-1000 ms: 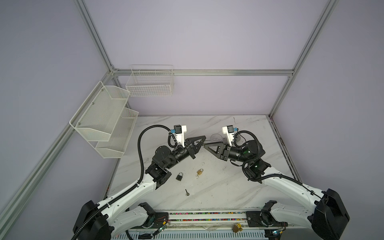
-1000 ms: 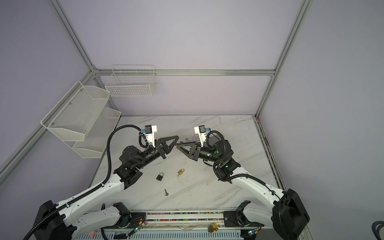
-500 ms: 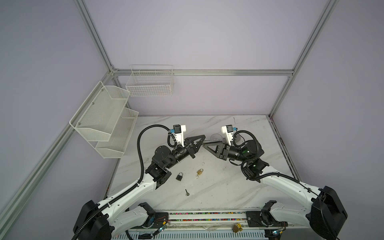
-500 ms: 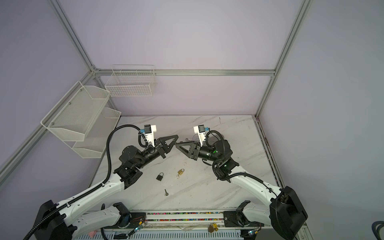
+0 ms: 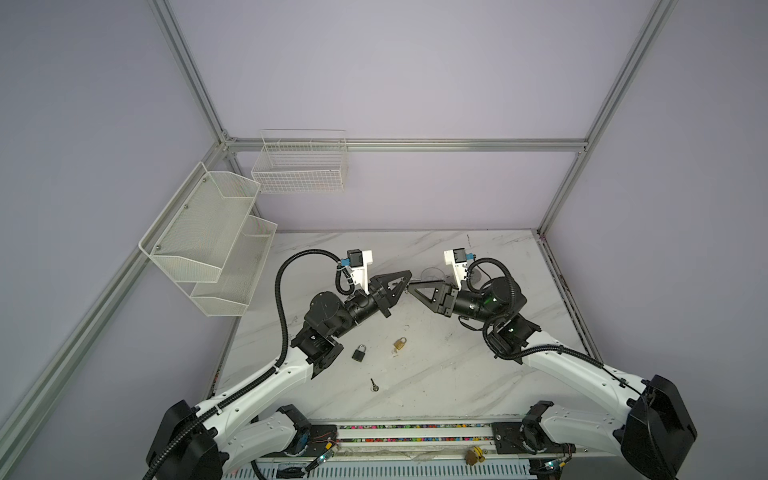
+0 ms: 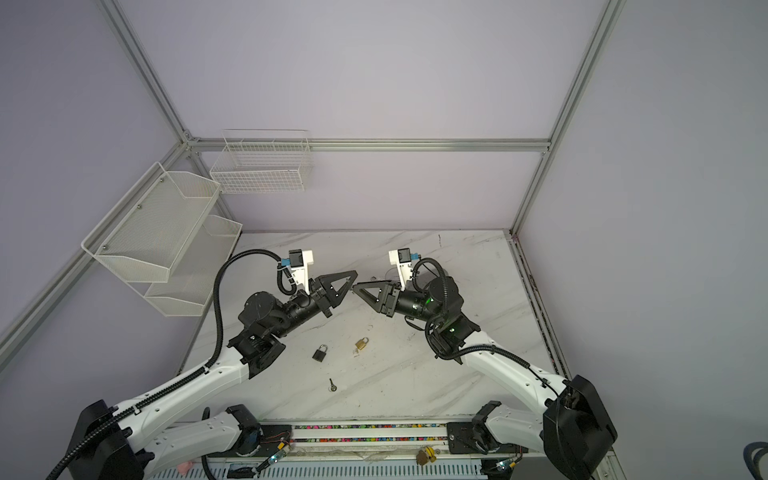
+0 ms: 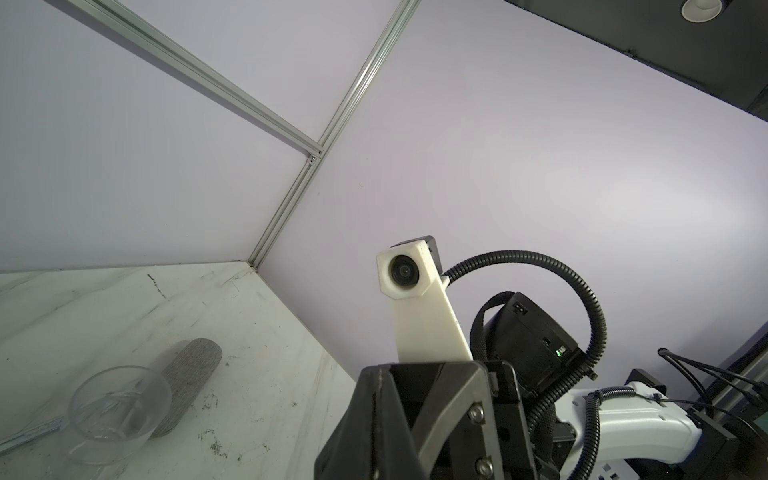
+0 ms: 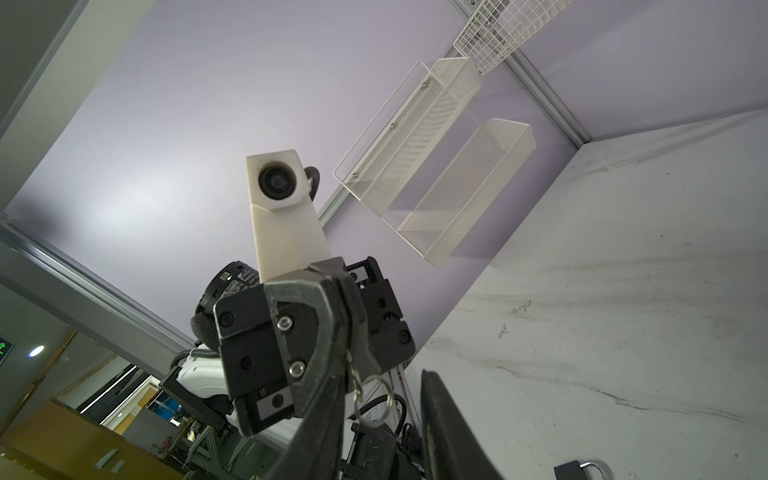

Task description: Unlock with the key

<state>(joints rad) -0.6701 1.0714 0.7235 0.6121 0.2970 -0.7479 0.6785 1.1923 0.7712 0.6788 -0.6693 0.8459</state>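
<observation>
Both grippers meet tip to tip in the air over the marble table [image 5: 436,374]. My left gripper [image 5: 407,274] [image 6: 354,273] is shut on a small key [image 8: 353,372], and the key's wire ring dangles below the jaws in the right wrist view. Facing it, my right gripper [image 5: 410,286] [image 8: 380,376] is open, one finger on each side of the ring and neither touching it. On the table below lie a black padlock [image 5: 359,353] [image 6: 319,353] and a brass padlock [image 5: 400,343] [image 6: 361,343], both with shackles closed.
A loose key [image 5: 374,385] lies near the table's front. A glass cup [image 7: 120,403] and a grey oblong pad [image 7: 187,374] stand behind the grippers. White mesh shelves [image 5: 208,245] and a wire basket [image 5: 299,166] hang on the walls. Another brass padlock [image 5: 473,456] sits on the front rail.
The right gripper's jaws have parted wider and no longer pinch the key. Both grippers remain tip to tip, and the padlocks have not moved.
</observation>
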